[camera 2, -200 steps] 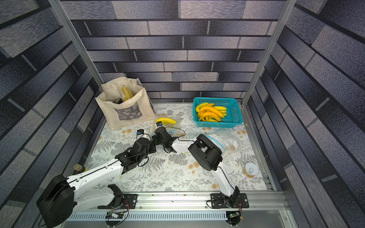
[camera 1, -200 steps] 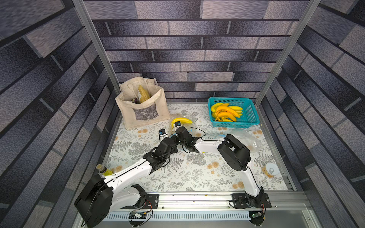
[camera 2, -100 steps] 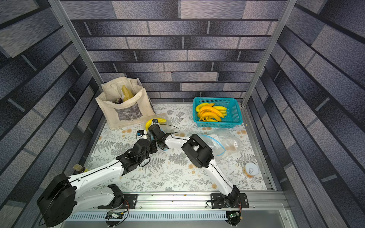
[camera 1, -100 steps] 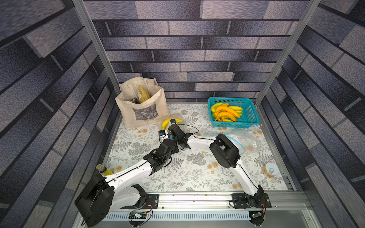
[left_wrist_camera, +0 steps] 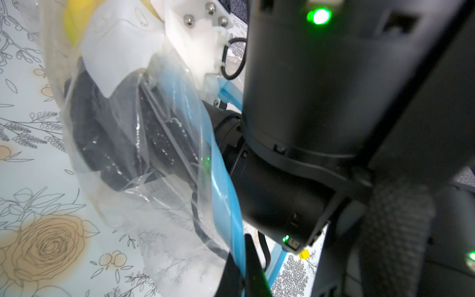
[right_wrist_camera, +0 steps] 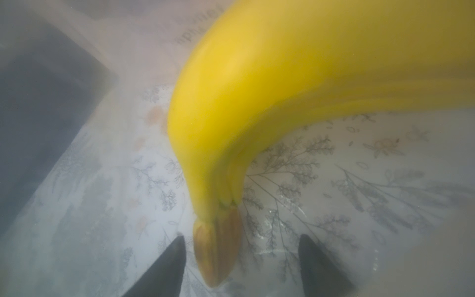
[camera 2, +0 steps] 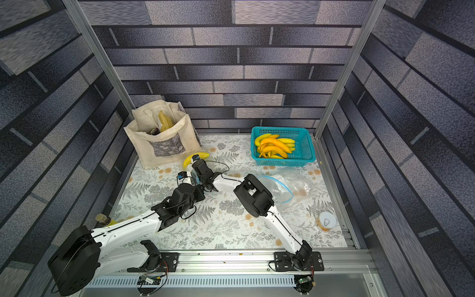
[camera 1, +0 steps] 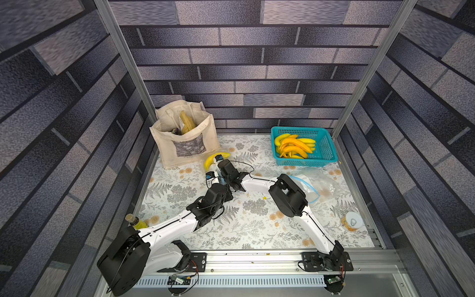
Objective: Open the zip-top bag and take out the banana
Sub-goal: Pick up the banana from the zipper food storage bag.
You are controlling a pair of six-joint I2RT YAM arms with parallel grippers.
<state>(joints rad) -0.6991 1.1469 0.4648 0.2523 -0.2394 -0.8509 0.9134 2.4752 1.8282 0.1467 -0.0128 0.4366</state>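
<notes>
grey brick-pattern walls (camera 1: 257, 51), aluminium corner posts (camera 1: 126, 59), floral fern-print table cover (camera 1: 257, 226)

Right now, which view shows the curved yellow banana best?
Right wrist: the curved yellow banana fills the frame, stem included. Both top views show it small, partly hidden; left wrist, only a yellow blur.

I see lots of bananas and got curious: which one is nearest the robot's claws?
The single banana beside the cloth bag, its stem inside the open right claw. The other bananas are piled in the blue basket.
</notes>
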